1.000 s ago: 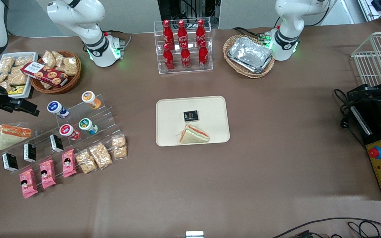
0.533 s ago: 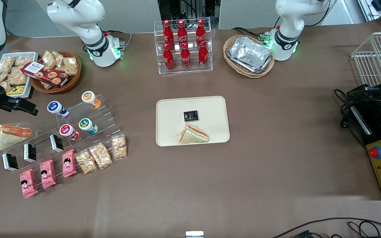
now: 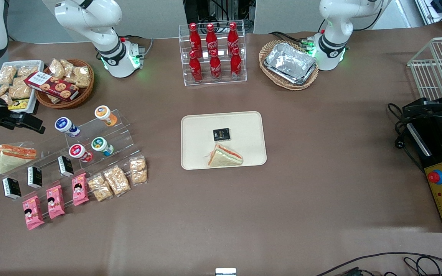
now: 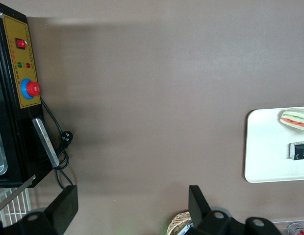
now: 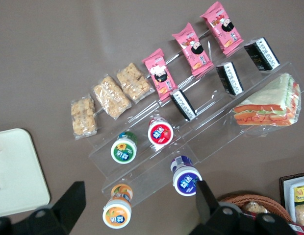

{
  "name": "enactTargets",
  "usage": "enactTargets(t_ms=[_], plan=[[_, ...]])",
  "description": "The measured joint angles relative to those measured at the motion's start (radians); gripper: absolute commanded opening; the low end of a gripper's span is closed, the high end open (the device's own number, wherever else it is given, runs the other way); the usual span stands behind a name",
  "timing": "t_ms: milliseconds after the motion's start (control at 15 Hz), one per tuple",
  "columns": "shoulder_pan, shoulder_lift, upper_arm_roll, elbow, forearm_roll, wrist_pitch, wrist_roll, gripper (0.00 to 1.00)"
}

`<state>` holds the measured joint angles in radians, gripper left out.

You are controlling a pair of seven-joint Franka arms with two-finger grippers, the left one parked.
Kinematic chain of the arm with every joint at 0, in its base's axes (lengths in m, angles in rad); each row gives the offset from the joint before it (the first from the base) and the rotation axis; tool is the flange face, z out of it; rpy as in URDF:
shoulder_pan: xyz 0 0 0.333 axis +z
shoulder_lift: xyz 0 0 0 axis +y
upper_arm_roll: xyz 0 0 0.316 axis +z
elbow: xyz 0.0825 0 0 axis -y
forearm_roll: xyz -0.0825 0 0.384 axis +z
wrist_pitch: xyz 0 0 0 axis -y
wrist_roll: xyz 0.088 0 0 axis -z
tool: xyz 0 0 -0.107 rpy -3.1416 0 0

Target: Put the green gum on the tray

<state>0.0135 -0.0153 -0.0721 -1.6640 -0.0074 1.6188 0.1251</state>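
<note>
The green gum (image 3: 99, 144) (image 5: 123, 149) lies on a step of a clear acrylic stand (image 3: 119, 132), beside a red-lidded jar (image 3: 77, 151). My gripper (image 3: 33, 123) (image 5: 139, 203) hovers open and empty above the working arm's end of the table, well apart from the green gum. The orange-lidded jar (image 5: 116, 213) and blue-lidded jar (image 5: 186, 178) show below its spread fingers. The cream tray (image 3: 198, 130) (image 5: 14, 171) (image 4: 265, 147) sits mid-table, holding a sandwich (image 3: 225, 156) and a small black packet (image 3: 221, 134).
The stand also carries a wrapped sandwich (image 3: 14, 155) and black packets (image 3: 65, 165). Pink snack packs (image 3: 55, 201) and cracker bags (image 3: 116, 179) lie nearer the front camera. A wicker basket of snacks (image 3: 65, 82) and a cola bottle rack (image 3: 213, 53) stand farther back.
My gripper has shifted only slightly near the edge of the front view. Nothing on the table has moved.
</note>
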Motion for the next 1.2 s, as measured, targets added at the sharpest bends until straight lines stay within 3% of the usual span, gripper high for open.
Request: enactTargets(t_ms=[667, 1200], plan=[[0.028, -0.029, 0.033, -0.049, 0.003, -0.024, -0.072, 1.00], [0.032, -0.135, 0.037, -0.409, 0.003, 0.303, -0.092, 1.00]])
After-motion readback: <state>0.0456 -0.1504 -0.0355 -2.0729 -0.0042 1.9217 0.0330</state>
